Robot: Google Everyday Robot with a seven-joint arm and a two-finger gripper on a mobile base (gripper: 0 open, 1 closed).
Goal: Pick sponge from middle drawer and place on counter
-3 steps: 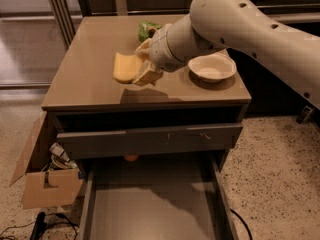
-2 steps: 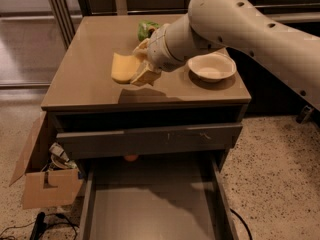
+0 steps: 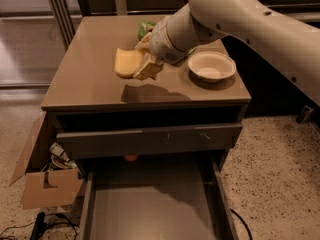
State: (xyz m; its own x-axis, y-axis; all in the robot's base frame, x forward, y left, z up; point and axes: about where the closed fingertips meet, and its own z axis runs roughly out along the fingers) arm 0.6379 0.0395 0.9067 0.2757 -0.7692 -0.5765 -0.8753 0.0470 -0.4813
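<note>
The yellow sponge (image 3: 127, 63) is held at its right end by my gripper (image 3: 140, 59), which is shut on it. One pale finger pad (image 3: 148, 68) shows below the sponge's edge. Sponge and gripper hang a little above the left-middle of the tan counter (image 3: 85, 79) and cast a shadow on it. The white arm reaches in from the upper right. The middle drawer (image 3: 150, 209) stands pulled open at the bottom, and its grey floor is bare.
A white bowl (image 3: 211, 65) sits on the counter to the right of the gripper. A green object (image 3: 144, 29) lies behind the gripper. A grey front panel (image 3: 150, 139) is above the open drawer. A cardboard box (image 3: 45, 181) stands on the floor at the left.
</note>
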